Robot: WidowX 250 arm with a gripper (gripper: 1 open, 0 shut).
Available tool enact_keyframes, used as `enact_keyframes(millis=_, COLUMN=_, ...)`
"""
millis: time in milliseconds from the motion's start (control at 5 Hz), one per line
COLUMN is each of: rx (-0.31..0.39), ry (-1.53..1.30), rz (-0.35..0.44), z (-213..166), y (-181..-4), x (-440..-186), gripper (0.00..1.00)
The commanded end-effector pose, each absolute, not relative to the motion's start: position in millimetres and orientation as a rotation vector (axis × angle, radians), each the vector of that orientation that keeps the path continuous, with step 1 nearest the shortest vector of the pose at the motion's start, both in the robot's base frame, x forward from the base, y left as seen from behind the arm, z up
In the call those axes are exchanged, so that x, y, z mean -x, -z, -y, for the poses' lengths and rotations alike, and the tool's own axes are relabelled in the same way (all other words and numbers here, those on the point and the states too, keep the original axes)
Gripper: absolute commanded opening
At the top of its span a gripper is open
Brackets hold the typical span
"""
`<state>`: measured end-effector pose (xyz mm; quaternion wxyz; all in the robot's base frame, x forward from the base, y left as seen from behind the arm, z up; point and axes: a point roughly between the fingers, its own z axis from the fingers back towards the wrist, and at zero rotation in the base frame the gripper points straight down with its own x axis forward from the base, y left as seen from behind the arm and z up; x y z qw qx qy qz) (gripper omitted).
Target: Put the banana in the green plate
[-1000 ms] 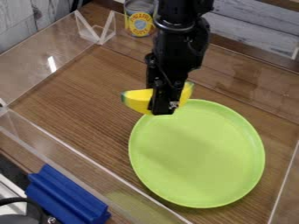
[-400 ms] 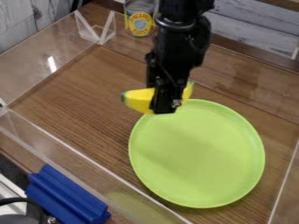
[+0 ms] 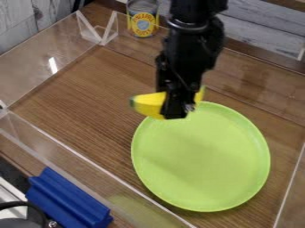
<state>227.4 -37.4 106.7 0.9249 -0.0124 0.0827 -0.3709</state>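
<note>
Shifted slightly across toward the green plate (image 3: 201,160), the black hand (image 3: 176,105) is clamped on the yellow banana (image 3: 150,103), which now sits at the plate's far edge, overlapping its rim in view; whether they touch, I cannot tell.

Possibly a lab: robot arm (image 3: 191,40), clear-walled tabletop (image 3: 78,100).

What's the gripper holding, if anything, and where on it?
The banana, gripped around its middle, both ends sticking out of the jaws.
</note>
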Motion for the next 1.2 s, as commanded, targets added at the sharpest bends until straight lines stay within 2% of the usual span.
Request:
enact_keyframes(millis=0, rx=0.017, ry=0.768, rz=-0.121, z=55.9, y=-112.3, x=-219.7, gripper=0.0)
enact_keyframes(millis=200, rx=0.019, ry=0.773, rz=-0.112, z=66.8, y=-102.9, x=-217.4, gripper=0.0)
enact_keyframes(millis=800, rx=-0.014, ry=0.795, rz=-0.081, z=59.9, y=-104.2, x=-213.4, gripper=0.0)
enact_keyframes(millis=1000, rx=-0.02, ry=0.796, rz=-0.076, z=57.8, y=-105.6, x=-214.1, gripper=1.0)
